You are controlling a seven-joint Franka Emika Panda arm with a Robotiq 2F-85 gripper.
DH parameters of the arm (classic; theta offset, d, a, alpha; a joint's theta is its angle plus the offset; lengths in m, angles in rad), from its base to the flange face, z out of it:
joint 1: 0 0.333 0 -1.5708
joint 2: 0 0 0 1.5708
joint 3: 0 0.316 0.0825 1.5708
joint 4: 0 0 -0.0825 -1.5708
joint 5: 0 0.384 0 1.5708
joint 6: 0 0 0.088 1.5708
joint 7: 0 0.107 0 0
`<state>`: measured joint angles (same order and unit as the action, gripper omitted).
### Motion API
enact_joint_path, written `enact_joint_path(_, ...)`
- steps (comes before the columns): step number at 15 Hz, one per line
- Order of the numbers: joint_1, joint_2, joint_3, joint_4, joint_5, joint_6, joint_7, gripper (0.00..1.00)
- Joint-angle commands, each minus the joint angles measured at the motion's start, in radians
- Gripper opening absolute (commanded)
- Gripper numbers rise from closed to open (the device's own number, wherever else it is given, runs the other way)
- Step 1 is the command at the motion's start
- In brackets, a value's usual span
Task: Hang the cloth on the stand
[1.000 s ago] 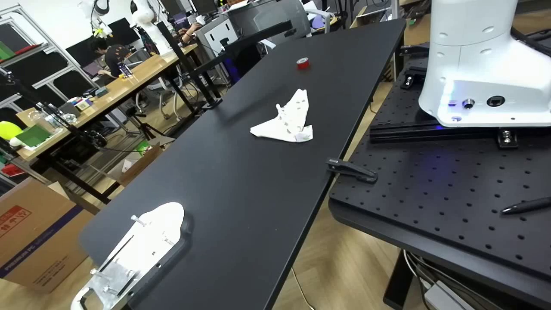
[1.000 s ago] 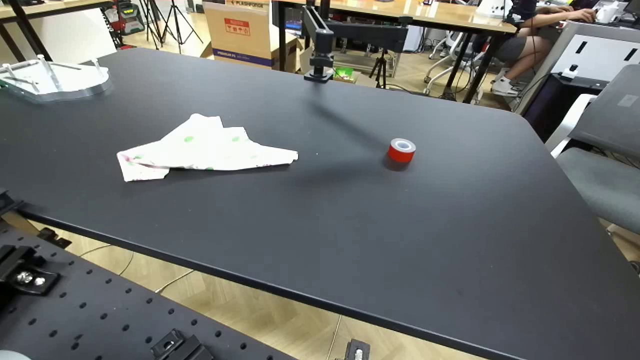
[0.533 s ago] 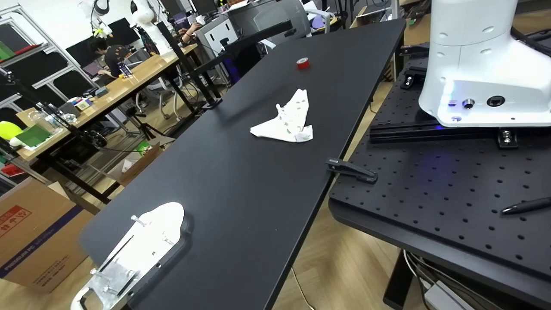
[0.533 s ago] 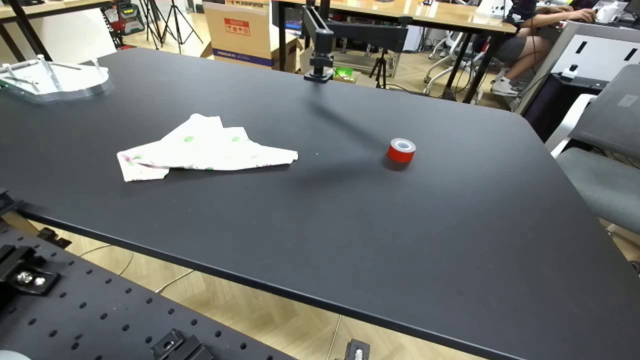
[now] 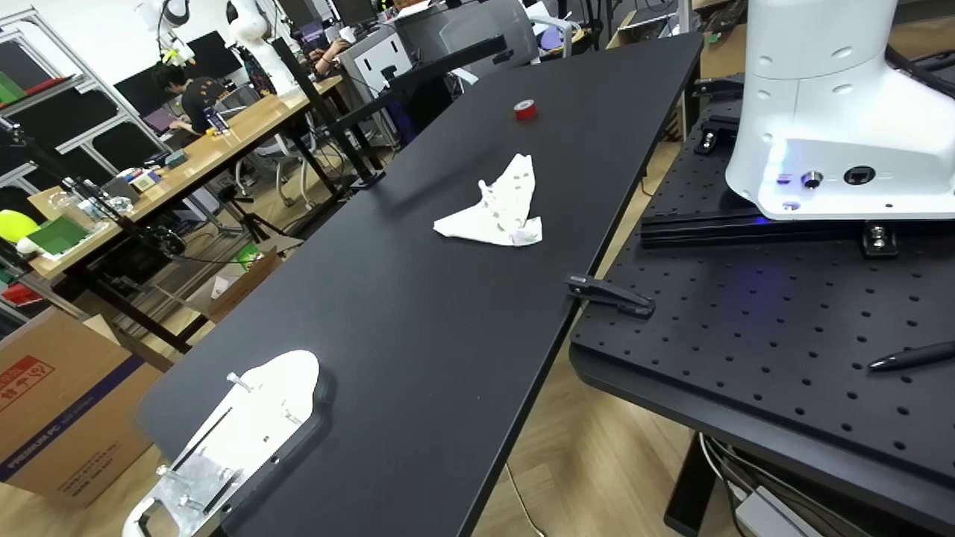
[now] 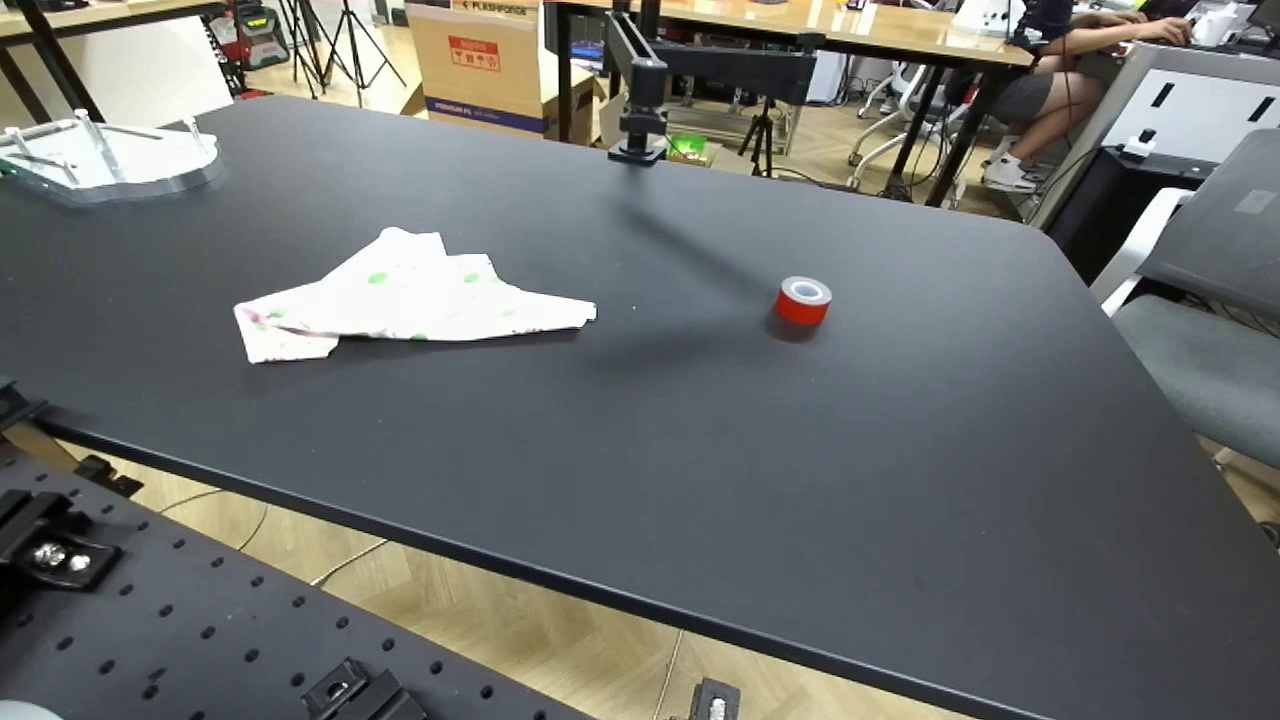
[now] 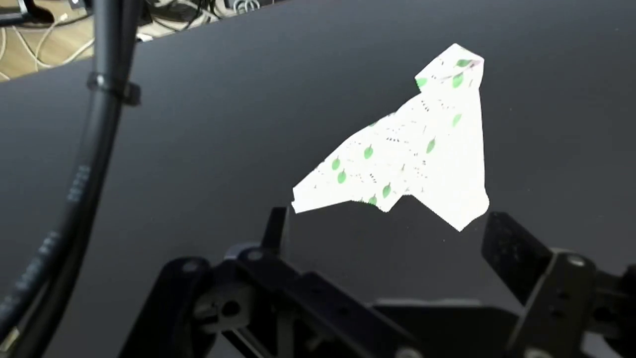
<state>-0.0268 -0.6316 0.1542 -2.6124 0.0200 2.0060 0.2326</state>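
A white cloth with green leaf prints lies crumpled on the black table; it shows in both exterior views (image 5: 496, 209) (image 6: 410, 300) and in the wrist view (image 7: 432, 144). A black stand, a post with a side arm, is fixed at the table's edge in both exterior views (image 5: 321, 107) (image 6: 645, 95). The stand is out of the wrist view. My gripper (image 7: 389, 221) is open and empty in the wrist view, its fingers spread wide. The cloth lies beyond the fingertips and nothing is between them. The gripper is out of both exterior views.
A red tape roll (image 5: 525, 110) (image 6: 803, 300) lies on the table (image 6: 700, 480). A metal plate with pegs (image 5: 246, 425) (image 6: 110, 155) lies near one end. A black clip (image 5: 610, 293) sits at the table edge by the robot base (image 5: 835, 127). A cable (image 7: 94, 149) crosses the wrist view.
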Motion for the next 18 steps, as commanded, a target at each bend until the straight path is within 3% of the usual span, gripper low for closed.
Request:
enact_joint_path(1,0.018,0.119,0.024,-0.01,-0.033,0.177,0.021,1.0)
enact_joint_path(6,0.044,0.296,-0.001,0.002,-0.039,0.316,-0.065,1.0)
enact_joint_path(7,0.045,0.241,0.001,-0.022,-0.035,0.3,-0.037,1.0)
enact_joint_path(13,0.038,0.302,0.001,-0.019,-0.056,0.349,-0.036,1.0)
enact_joint_path(18,0.039,0.46,0.01,-0.01,-0.096,0.478,-0.013,1.0)
